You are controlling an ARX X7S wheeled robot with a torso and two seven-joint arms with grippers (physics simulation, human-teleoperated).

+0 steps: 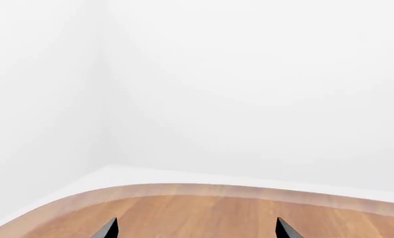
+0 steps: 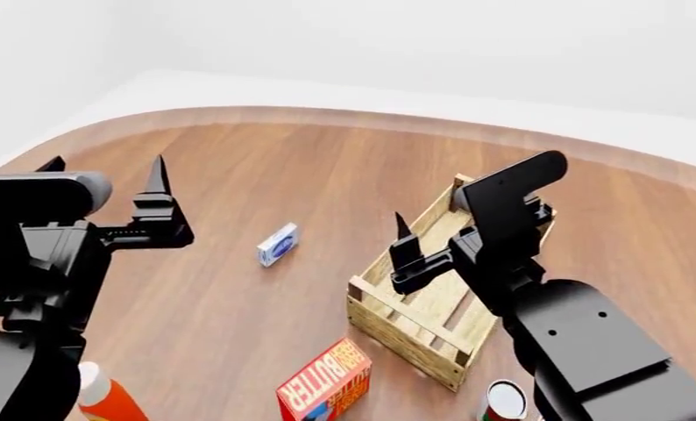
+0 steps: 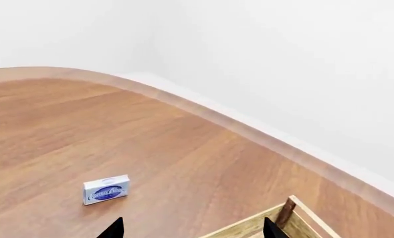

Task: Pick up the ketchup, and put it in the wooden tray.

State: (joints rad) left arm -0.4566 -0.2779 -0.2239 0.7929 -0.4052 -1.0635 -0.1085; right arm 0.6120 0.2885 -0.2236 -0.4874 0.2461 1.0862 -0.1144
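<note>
The ketchup (image 2: 105,396), an orange-red bottle with a white cap, stands at the near left edge of the head view, partly hidden behind my left arm. My left gripper (image 2: 105,168) hangs open well above and beyond it, holding nothing; in its wrist view the left gripper (image 1: 197,230) shows only bare floor between the tips. The wooden tray (image 2: 409,317), a pale slatted crate, sits at the middle right. My right gripper (image 2: 436,224) is open over the tray's left side. In the right wrist view the gripper (image 3: 192,230) is empty, with a tray corner (image 3: 286,215) beside one tip.
A red butter box (image 2: 324,381) lies near the tray's front corner, and a red-labelled can (image 2: 506,402) stands to its right. A small blue-and-white box (image 2: 278,244) lies left of the tray, and the same box (image 3: 106,189) shows in the right wrist view. The curved edge of the wood surface (image 2: 324,114) runs along the back.
</note>
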